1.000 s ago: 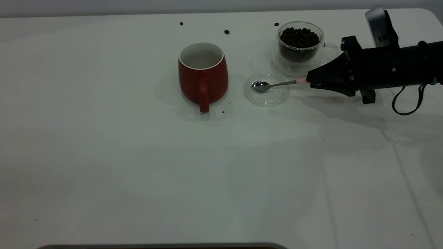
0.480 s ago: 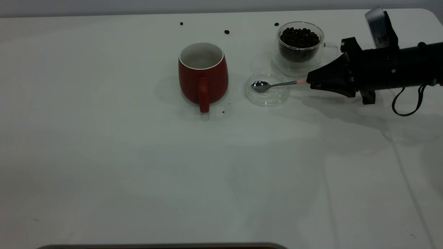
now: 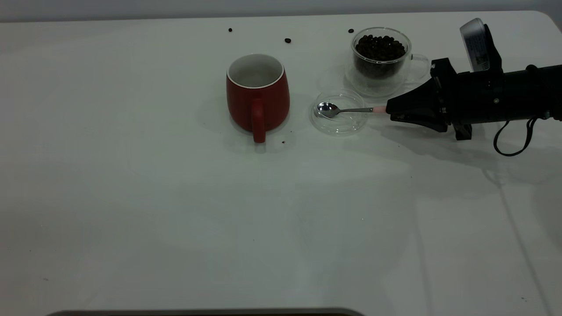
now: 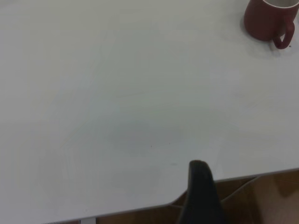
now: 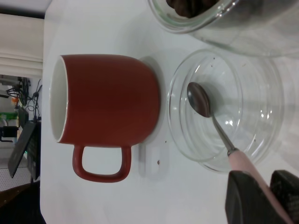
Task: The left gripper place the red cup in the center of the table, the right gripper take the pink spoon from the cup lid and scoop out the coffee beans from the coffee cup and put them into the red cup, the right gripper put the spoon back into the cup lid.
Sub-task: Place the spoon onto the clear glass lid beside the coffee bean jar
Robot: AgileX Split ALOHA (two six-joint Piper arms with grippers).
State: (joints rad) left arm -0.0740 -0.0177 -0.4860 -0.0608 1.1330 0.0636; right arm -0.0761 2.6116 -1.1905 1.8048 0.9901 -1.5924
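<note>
The red cup (image 3: 257,95) stands upright near the table's (image 3: 175,197) middle back, handle toward the front; it also shows in the right wrist view (image 5: 107,99) and the left wrist view (image 4: 268,21). My right gripper (image 3: 390,109) is shut on the pink spoon's (image 3: 351,109) handle (image 5: 252,172). The spoon's metal bowl (image 5: 198,99) lies over the clear cup lid (image 3: 338,117), which also shows in the right wrist view (image 5: 261,84). The coffee cup (image 3: 381,59) with coffee beans (image 3: 380,47) stands just behind the lid. My left gripper is only partly seen, one dark finger (image 4: 201,196) over the table's edge.
A few loose beans (image 3: 287,40) lie on the table behind the red cup. A small speck (image 3: 283,141) lies right of the cup's handle. The right arm's black cable (image 3: 511,138) hangs near the table's right side.
My right gripper has lowered slightly and shifted a little left with the spoon; the spoon now lies more level over the lid.
</note>
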